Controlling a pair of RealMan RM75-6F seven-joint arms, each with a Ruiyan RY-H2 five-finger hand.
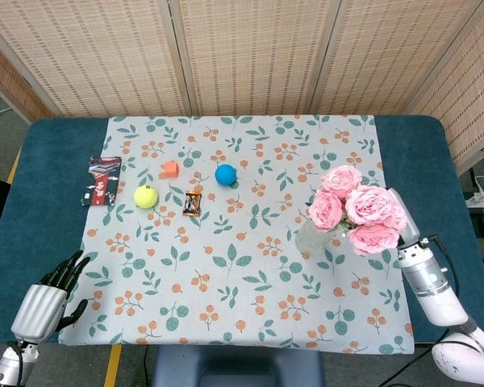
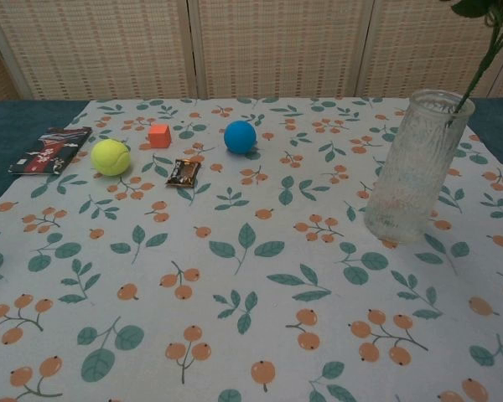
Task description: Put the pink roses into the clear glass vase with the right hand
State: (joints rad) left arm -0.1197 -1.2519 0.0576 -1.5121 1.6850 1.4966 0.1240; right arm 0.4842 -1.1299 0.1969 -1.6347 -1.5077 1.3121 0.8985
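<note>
Pink roses [image 1: 354, 208]: held over clear glass vase [image 2: 415, 166], stem tips at its rim. Light, soft-headed, likely top-heavy; best gripped low on stems. Right hand [image 1: 400, 219]: mostly hidden behind blooms, evidently gripping stems. Left hand [image 1: 50, 290]: idle, fingers apart, empty.

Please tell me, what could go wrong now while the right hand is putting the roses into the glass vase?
The stems enter the vase at a slant by its rim, so pushing sideways might tip the tall, narrow vase. The pink roses hide the vase mouth from the head view, so the right hand may misjudge the depth.
</note>
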